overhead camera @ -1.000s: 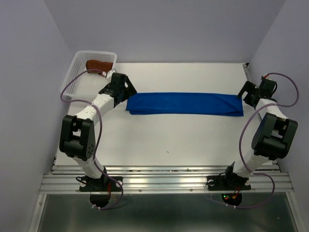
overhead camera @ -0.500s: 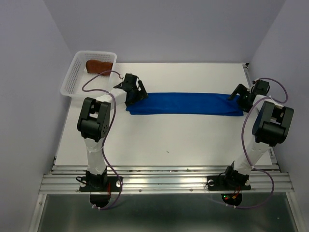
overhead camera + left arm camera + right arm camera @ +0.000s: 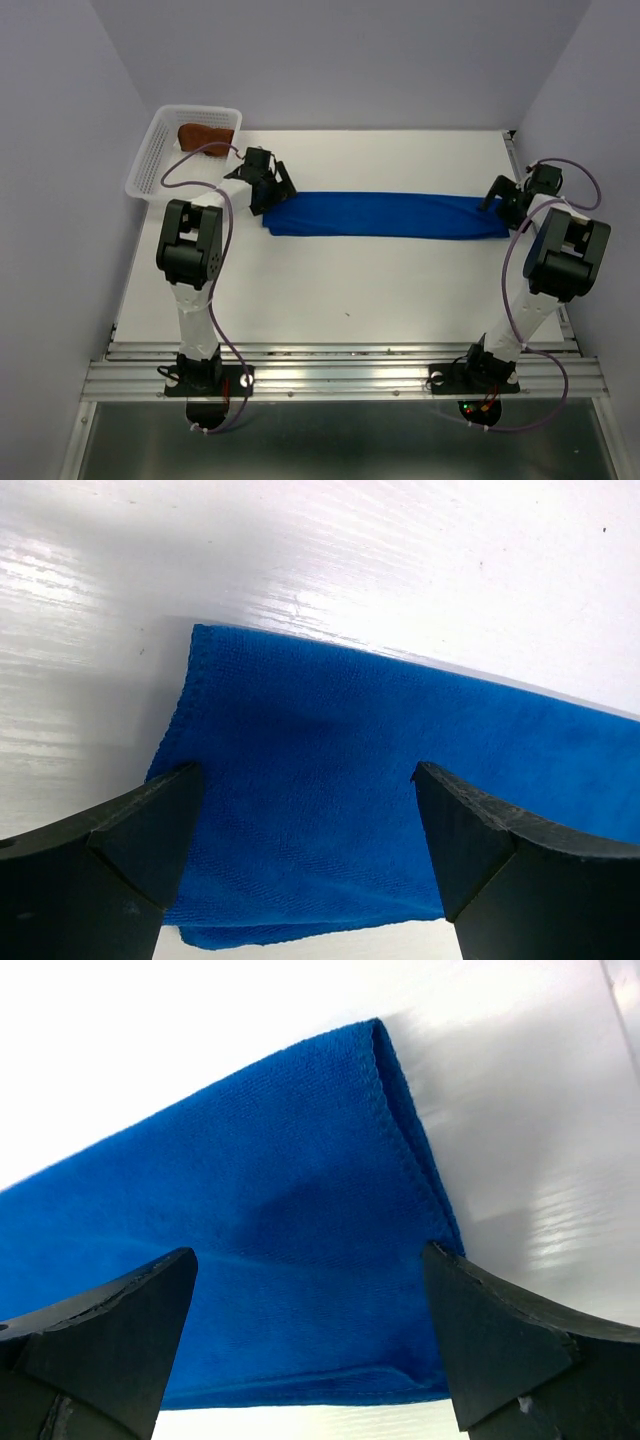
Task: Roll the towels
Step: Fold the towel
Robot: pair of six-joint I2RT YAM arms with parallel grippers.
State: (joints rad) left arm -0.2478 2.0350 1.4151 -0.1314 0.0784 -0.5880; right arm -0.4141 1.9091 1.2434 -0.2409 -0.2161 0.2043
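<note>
**On the white table point(image 3: 400, 290), we line up to roll the blue towel point(image 3: 385, 214)**

The table sits between pale walls. The blue towel lies on it folded into a long strip, running from well in from the left edge to near the right edge. The rust-brown towel point(image 3: 203, 135) rests bunched in the white basket point(image 3: 150, 170) at the far left corner.

We judge the step in hand to be the approach before rolling. The left gripper point(image 3: 308, 815) hovers over the strip's left end, the right gripper point(image 3: 310, 1295) over its right end. Both are spread wide and hold nothing, and each pair of fingers straddles the cloth. We cannot tell whether the tips touch it. Next, we think, one end must be pinched and turned over onto itself, tight and straight.
</note>
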